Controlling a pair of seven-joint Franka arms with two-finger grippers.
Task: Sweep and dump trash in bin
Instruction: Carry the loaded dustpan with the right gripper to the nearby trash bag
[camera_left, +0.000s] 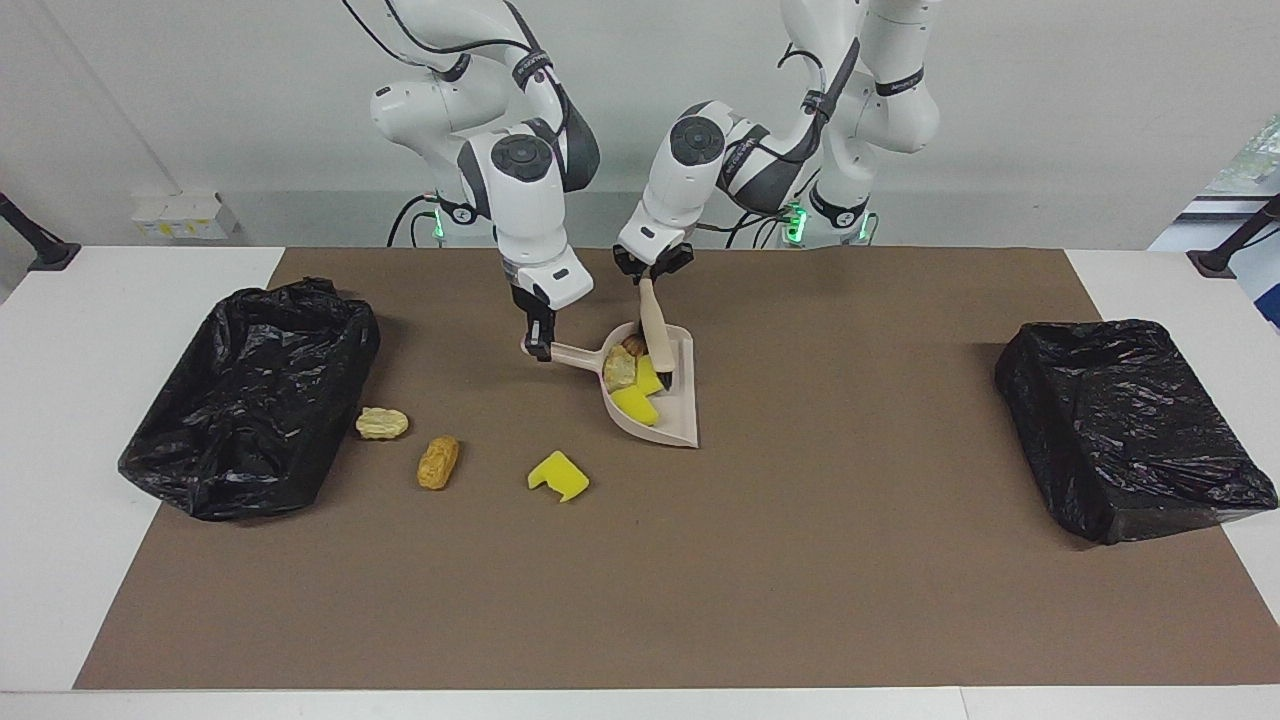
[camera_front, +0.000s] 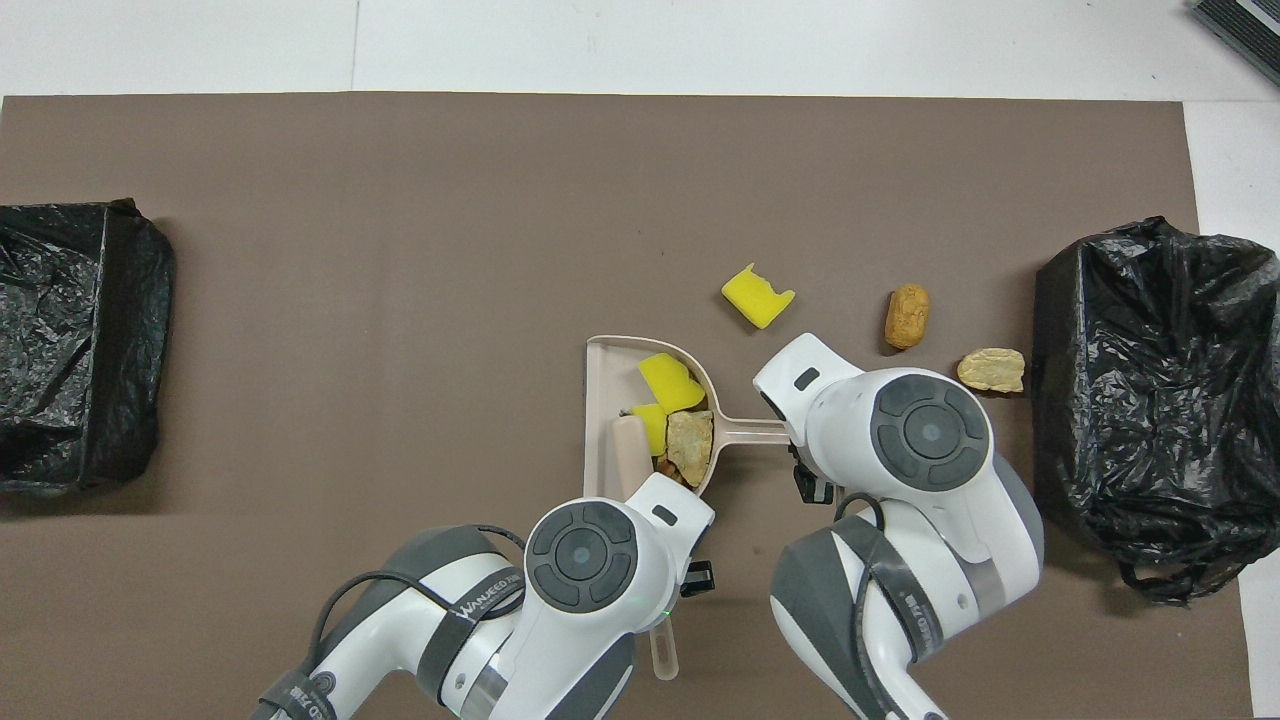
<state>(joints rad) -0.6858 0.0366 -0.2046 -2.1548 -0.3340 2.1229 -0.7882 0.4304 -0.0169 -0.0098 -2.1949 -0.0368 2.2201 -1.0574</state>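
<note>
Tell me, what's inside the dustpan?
In the dustpan lie two yellow sponge chunks, a tan bread lump and the brush. A browner lump peeks out near the handle, mostly covered.

Robot lab (table-mounted arms (camera_left: 520, 150))

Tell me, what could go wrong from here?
The dustpan, held by its handle in the right gripper, has an open lip; if it tips when lifted, the four piled pieces could slide out. The left gripper has the brush in the pan, so lifting might knock it. Three pieces lie unswept near the bin.
</note>
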